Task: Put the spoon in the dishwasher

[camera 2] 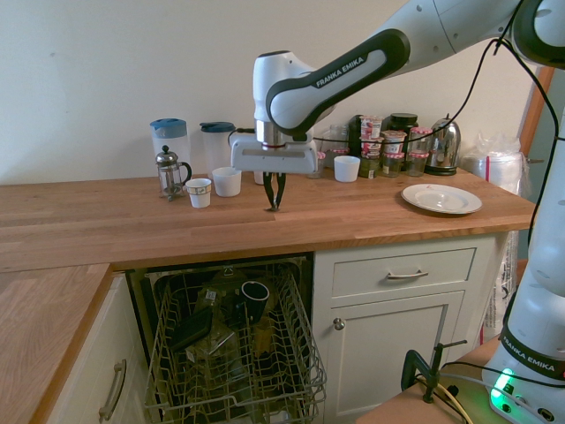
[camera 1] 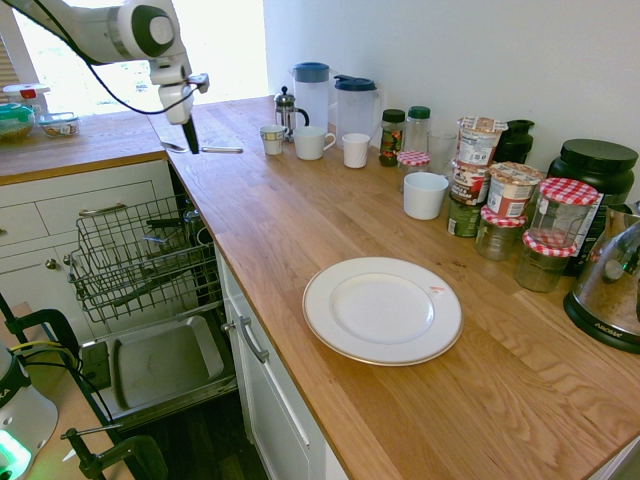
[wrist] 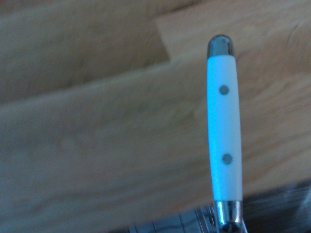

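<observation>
My gripper [camera 1: 188,144] is shut on the spoon [camera 1: 216,149], which hangs level just above the wooden counter's left end, its bowl pointing left and its handle right. In the second exterior view the gripper [camera 2: 274,206] points straight down over the counter's front part, above the dishwasher [camera 2: 234,344]. The wrist view shows the spoon's handle [wrist: 223,121] as white with two rivets and a metal cap, over the wood. The dishwasher's wire rack [camera 1: 140,255] is pulled out and its door [camera 1: 160,365] lies open below the counter's edge.
A cafetière [camera 1: 287,112], two jugs [camera 1: 312,90], and mugs [camera 1: 310,143] stand at the back of the counter. A white plate [camera 1: 382,310] lies nearer the front, with jars [camera 1: 560,215] and a kettle [camera 1: 612,290] to the right. The rack holds a mug [camera 2: 254,296] and other items.
</observation>
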Available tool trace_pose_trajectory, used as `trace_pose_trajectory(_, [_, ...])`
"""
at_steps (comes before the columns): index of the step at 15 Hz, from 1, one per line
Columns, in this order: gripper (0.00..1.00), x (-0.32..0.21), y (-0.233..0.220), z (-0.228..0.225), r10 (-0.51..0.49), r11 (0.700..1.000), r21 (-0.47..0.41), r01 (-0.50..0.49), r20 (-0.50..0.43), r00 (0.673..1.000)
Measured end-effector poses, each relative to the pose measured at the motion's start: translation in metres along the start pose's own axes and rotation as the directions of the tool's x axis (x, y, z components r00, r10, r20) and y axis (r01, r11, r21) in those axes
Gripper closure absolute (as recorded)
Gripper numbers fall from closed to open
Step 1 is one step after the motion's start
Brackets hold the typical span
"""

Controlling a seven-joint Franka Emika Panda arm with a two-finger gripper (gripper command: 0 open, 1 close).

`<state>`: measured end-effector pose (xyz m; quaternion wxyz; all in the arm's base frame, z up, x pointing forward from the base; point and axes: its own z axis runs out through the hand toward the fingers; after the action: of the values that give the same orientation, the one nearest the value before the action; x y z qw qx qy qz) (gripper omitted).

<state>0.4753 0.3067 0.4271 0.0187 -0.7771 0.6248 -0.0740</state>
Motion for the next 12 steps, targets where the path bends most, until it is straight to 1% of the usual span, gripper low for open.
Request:
trace_pose_trajectory(2, [1.0,-0.055,0.04,0.019,-0.073,0.997,0.0,0.073,-0.018,0.997])
trace_pose_trajectory(4, [1.0,-0.093,0.082,0.044,-0.119,0.993,-0.013,0.119,-0.025,0.993])
trace_pose_trajectory(7, [1.0,-0.118,0.125,0.099,-0.172,0.984,-0.052,0.17,-0.02,0.985])
trace_pose_trajectory(9, [1.0,-0.118,0.127,0.143,-0.187,0.979,-0.089,0.186,-0.01,0.982])
trace_pose_trajectory(12, [1.0,-0.109,0.119,0.202,-0.18,0.974,-0.142,0.178,0.003,0.984])
